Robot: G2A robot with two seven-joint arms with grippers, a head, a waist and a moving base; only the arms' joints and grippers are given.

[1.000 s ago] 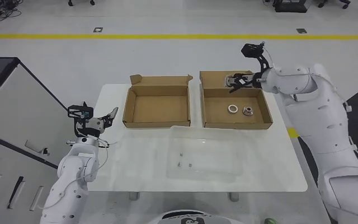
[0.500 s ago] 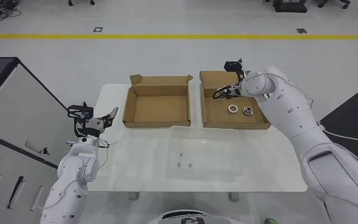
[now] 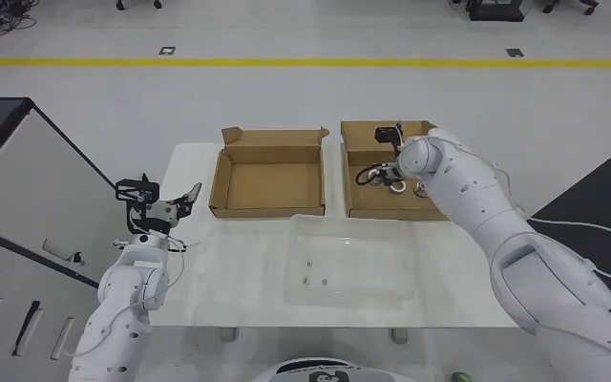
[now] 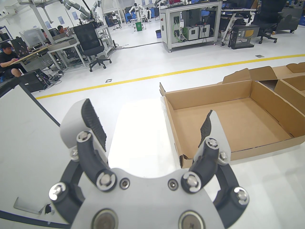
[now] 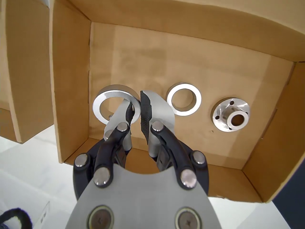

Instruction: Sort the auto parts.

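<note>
While the left gripper [image 4: 147, 109] hangs above the left edge of the table [image 3: 229, 277], its jaws wide apart with nothing between them, the right gripper [image 5: 136, 104] is down inside the right box [image 5: 71, 72], over the box's left part. Its jaws are shut with nothing between them, just over the wall of a ring [image 5: 96, 104]. I cannot tell whether the ring rests on the box floor.

A second ring [image 5: 170, 100] lies flat on the floor near the middle of the same box, just beside the right finger and not touching it. Past that ring, toward the box's right wall, a hub [image 5: 220, 115] sits with its bore facing up, apart from both rings.

The left box [image 3: 272, 186] stands just beside the right box, open, with its back flap raised. The left gripper points past its left side and is well apart from it.

Nearer the robot, a clear tray [image 3: 382, 286] lies on the table in front of the two boxes. A few small parts [image 3: 325, 281] sit in its left half, too small to tell what they are.
</note>
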